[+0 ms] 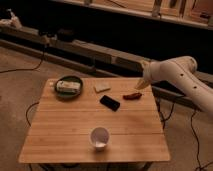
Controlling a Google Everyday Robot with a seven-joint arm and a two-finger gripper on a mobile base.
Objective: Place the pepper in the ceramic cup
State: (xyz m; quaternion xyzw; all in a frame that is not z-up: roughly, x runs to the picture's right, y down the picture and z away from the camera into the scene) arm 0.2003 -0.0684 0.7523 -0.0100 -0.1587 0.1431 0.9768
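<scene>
The red pepper [132, 95] lies on the wooden table [60, 130] near its far right edge, to the right of the black phone [110, 103]. The white ceramic cup [99, 137] stands upright near the table's front edge, about in the middle. My gripper [141, 83] hangs at the end of the white arm [180, 75], high above and to the right of the pepper, over the table's far right corner. It does not hold the pepper.
A dark green round dish [68, 87] with a pale object in it sits at the far left of the table. A small pale flat item [102, 87] lies beside it. Cables run on the floor around the table. A low ledge runs behind it.
</scene>
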